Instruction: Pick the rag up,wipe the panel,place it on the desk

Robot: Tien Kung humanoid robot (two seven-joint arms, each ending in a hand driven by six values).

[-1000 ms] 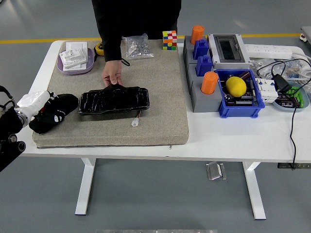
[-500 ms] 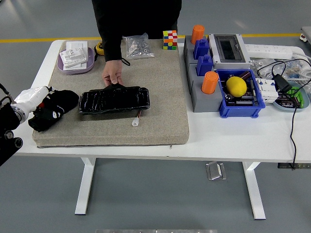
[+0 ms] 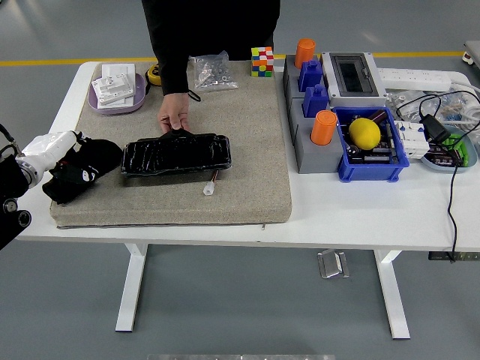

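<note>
Left hand [image 3: 46,148] seen at counter's left edge, white fingers closed over black rag [image 3: 81,168]; rag held but resting on grey mat [image 3: 247,150] beside black panel [image 3: 176,153]. Panel steadied at far edge by person's hand [image 3: 174,114]. Right arm not seen. Risks judged: rag dropped if grip loosened; panel's small wire plug [image 3: 208,188] snagged by wiping; person's hand brushed by sweeping cloth.

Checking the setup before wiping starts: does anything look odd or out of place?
Nothing spilled or damaged. The glossy black panel lies slightly askew on the beige mat, with a person's hand holding its far edge.
</note>
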